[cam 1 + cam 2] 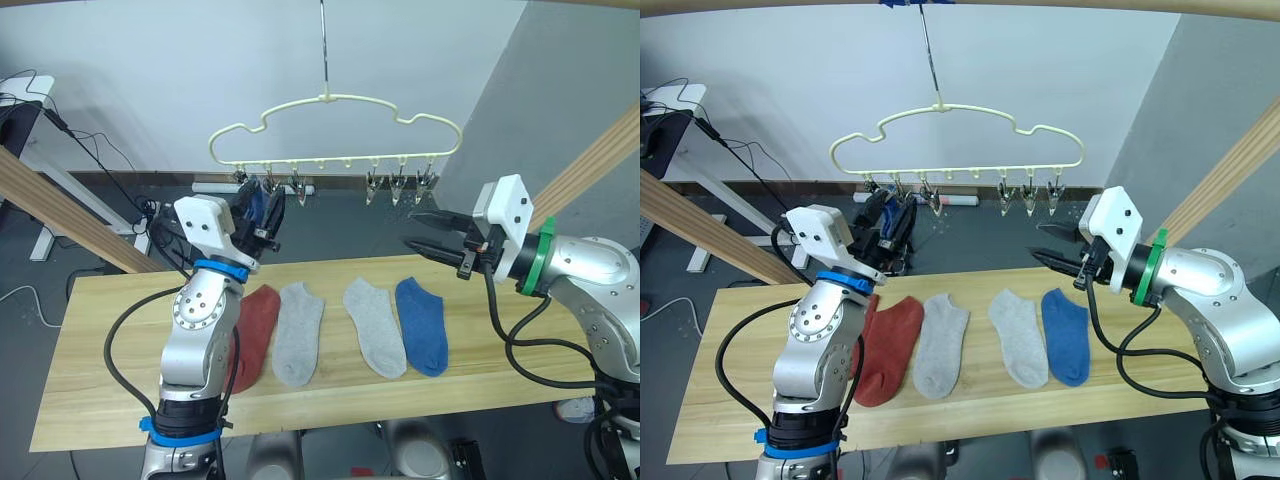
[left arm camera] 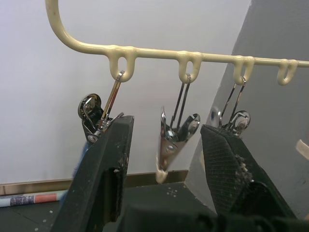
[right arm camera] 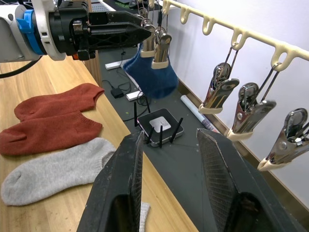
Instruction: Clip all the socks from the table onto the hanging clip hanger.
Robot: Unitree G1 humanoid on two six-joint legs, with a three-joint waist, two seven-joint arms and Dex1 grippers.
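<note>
Five socks lie on the table [image 1: 90, 400], one blue sock [image 3: 149, 75] hangs clipped.

Two rust-red socks [image 1: 885, 345], two grey socks [image 1: 300, 330] and a blue one [image 1: 422, 325] lie lengthwise across the planks, toes toward the robot. The clip hanger [image 1: 335, 125] runs left-right above. Left gripper [image 1: 262, 215], spread, brackets a clip beside the hanging sock; right gripper [image 1: 425, 235], spread, hovers above the tabled blue sock.

Socks [image 1: 970, 340] lie in a row on the table [image 1: 730, 400]. The clip hanger [image 1: 960, 135] hangs at twelve o'clock above them, one sock [image 3: 147, 72] clipped at its left end.
</note>
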